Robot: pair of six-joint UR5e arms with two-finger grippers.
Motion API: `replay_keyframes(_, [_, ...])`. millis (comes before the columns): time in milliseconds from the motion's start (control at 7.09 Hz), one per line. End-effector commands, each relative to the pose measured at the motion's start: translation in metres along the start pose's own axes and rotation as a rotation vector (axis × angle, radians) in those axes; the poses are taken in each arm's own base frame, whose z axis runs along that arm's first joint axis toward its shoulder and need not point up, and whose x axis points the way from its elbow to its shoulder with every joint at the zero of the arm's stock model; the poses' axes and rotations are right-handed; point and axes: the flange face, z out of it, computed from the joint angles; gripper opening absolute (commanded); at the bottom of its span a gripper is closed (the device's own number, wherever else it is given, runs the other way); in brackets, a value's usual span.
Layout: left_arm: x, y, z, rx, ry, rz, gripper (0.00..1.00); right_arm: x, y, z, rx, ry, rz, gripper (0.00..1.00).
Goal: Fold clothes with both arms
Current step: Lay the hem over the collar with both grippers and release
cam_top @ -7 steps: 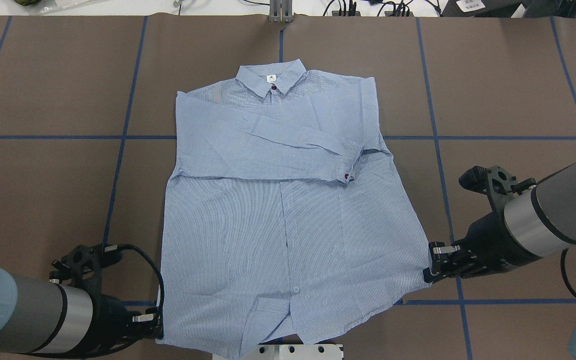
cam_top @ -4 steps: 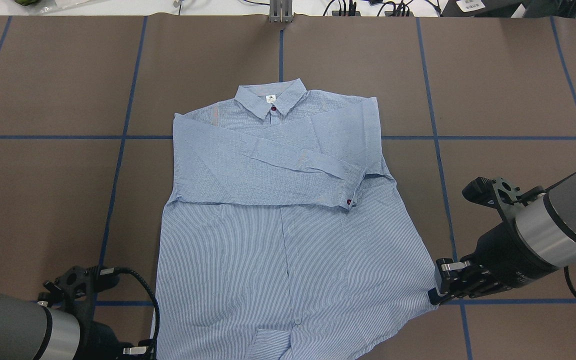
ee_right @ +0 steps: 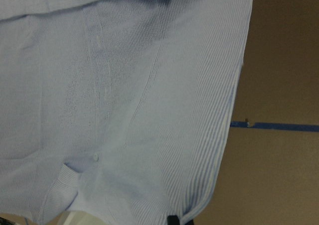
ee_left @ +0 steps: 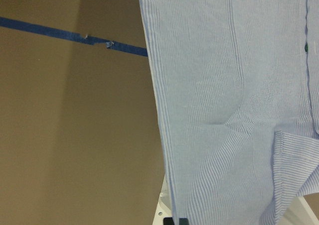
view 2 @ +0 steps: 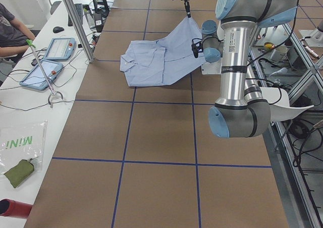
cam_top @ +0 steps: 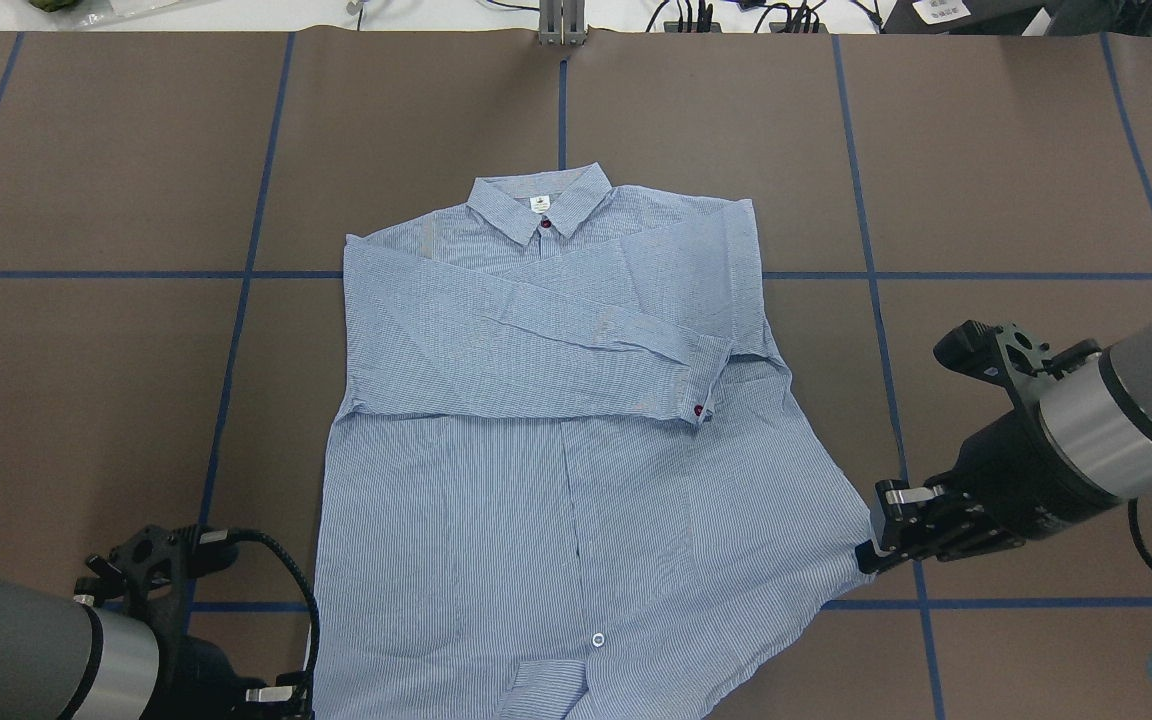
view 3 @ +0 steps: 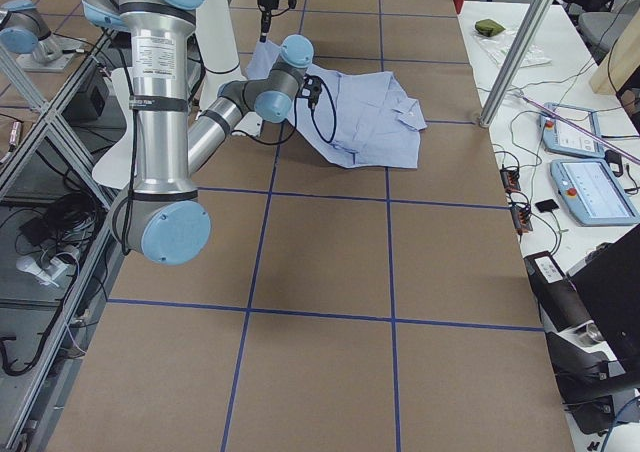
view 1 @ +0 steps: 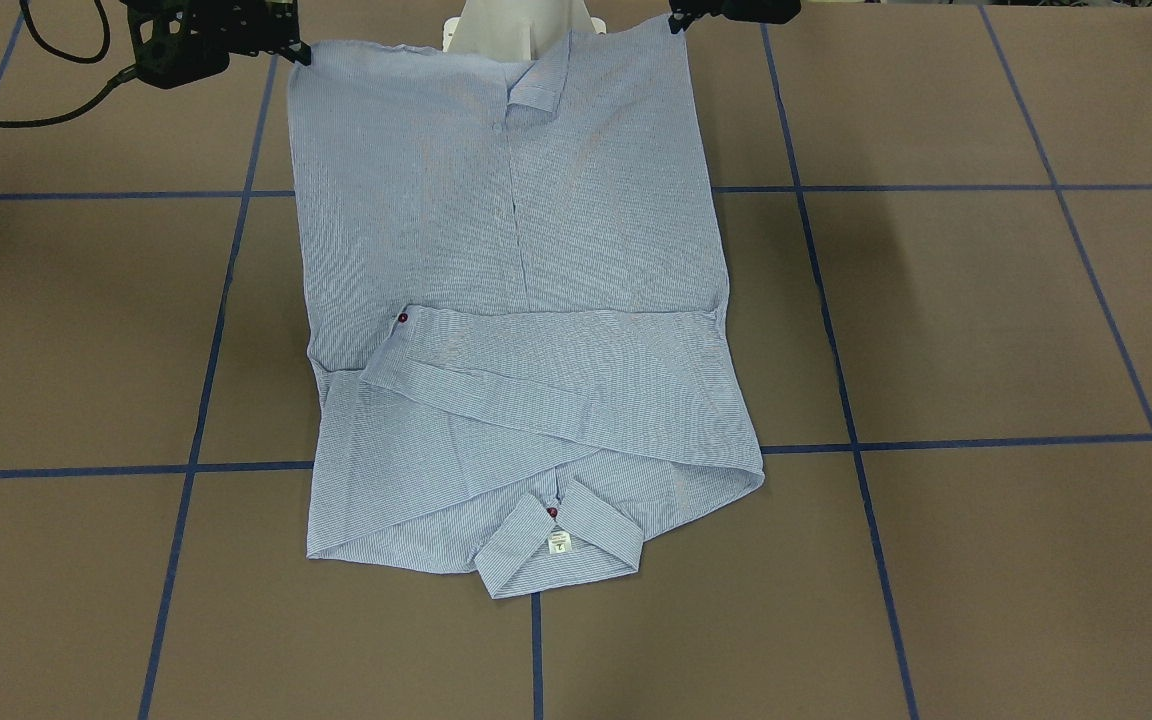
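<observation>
while the shirt (cam_top: pixel 576 450) lies front up in the middle of the surface (cam_top: pixel 86 400), its collar (cam_top: pixel 541 200) points away from the robot and its hem end faces the robot's base. you can see the white neck label (cam_top: pixel 540 204) inside the collar and a red button just below it. one sleeve (cam_top: pixel 536 350) is folded across the chest, and its cuff (cam_top: pixel 704 395), which carries another red button, ends toward the robot's right side. the collar half rests flat, but in the side views the hem half slopes up off the surface. the left gripper (cam_top: pixel 296 697) is pinching the hem corner on the robot's left, and in its wrist view the striped cloth runs straight out from the fingertips. the right gripper (cam_top: pixel 871 555) is pinching the opposite hem corner, pressed together on the edge of the cloth. between the two corners the hem hangs with a small flap turned over near a white button (cam_top: pixel 597 638). blue tape lines (cam_top: pixel 246 275) cross the brown surface under and around the shirt. the white pedestal base (view 1: pixel 516 30) shows just behind the raised hem. off the far edge you have a side bench with tablets (view 2: pixel 60 49), where a person (view 2: pixel 10 31) sits.
</observation>
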Motion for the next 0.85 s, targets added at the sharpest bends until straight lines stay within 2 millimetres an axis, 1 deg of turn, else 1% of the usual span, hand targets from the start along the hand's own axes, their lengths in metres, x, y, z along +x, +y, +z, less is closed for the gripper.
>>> replay_keyframes(0, [0.015, -0.057, -0.011, 0.12, 0.033, 0.021, 0.0, -0.009, -0.056, -0.011, 0.084, -0.016, 0.037, 0.0])
replay_keyframes(141, [0.027, -0.097, -0.009, 0.124, 0.034, 0.022, 0.0, -0.019, -0.086, -0.016, 0.121, -0.024, 0.05, 0.0])
replay_keyframes(282, [0.028, -0.135, -0.022, 0.15, 0.033, 0.045, 0.0, -0.024, -0.117, -0.022, 0.157, -0.026, 0.071, 0.0])
replay_keyframes(423, [0.016, -0.168, -0.028, 0.184, 0.011, 0.071, 0.0, -0.026, -0.144, -0.022, 0.181, -0.016, 0.096, 0.0])
replay_keyframes(564, [0.001, -0.206, -0.034, 0.232, -0.02, 0.085, 0.0, -0.027, -0.171, -0.023, 0.203, -0.008, 0.119, 0.0])
replay_keyframes(705, [0.001, -0.238, -0.04, 0.27, -0.034, 0.087, 0.0, -0.034, -0.194, -0.021, 0.219, -0.001, 0.135, 0.0])
